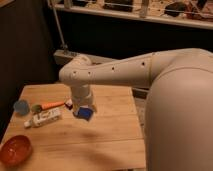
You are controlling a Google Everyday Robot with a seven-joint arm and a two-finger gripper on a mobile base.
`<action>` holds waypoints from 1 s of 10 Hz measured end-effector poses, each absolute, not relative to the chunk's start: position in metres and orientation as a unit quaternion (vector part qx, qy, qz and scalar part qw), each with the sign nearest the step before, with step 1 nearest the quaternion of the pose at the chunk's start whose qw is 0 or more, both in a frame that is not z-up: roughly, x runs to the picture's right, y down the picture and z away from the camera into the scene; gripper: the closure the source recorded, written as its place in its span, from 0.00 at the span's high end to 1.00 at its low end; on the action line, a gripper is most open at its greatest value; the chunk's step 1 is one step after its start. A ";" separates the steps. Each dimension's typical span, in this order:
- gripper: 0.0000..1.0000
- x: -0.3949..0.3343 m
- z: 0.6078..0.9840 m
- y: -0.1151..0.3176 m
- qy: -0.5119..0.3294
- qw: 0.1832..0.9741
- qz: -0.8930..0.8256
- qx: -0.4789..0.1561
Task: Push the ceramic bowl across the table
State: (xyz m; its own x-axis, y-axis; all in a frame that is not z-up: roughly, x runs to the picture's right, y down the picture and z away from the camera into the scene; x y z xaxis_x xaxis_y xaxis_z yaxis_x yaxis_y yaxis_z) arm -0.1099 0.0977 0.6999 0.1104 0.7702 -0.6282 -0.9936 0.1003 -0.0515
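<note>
The orange-red ceramic bowl [15, 150] sits at the near left corner of the light-wood table [110, 140]. My white arm reaches in from the right and bends down over the middle of the table. The gripper [82, 109] hangs at its end, above the table's centre, well to the right of and behind the bowl. It does not touch the bowl. A blue piece [84, 114] shows just under the wrist; I cannot tell whether it is part of the gripper or a separate object.
A pale-blue round cup [21, 106] stands at the left edge. An orange stick-like item [51, 105] and a white tube [45, 118] lie between the cup and the gripper. A dark wall and a railing run behind the table.
</note>
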 end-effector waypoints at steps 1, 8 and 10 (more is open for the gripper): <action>0.65 -0.115 0.699 0.097 0.235 0.717 0.615 -0.228; 0.32 -0.198 0.707 0.118 0.230 0.774 0.555 -0.202; 0.15 -0.231 0.719 0.138 0.215 0.793 0.531 -0.208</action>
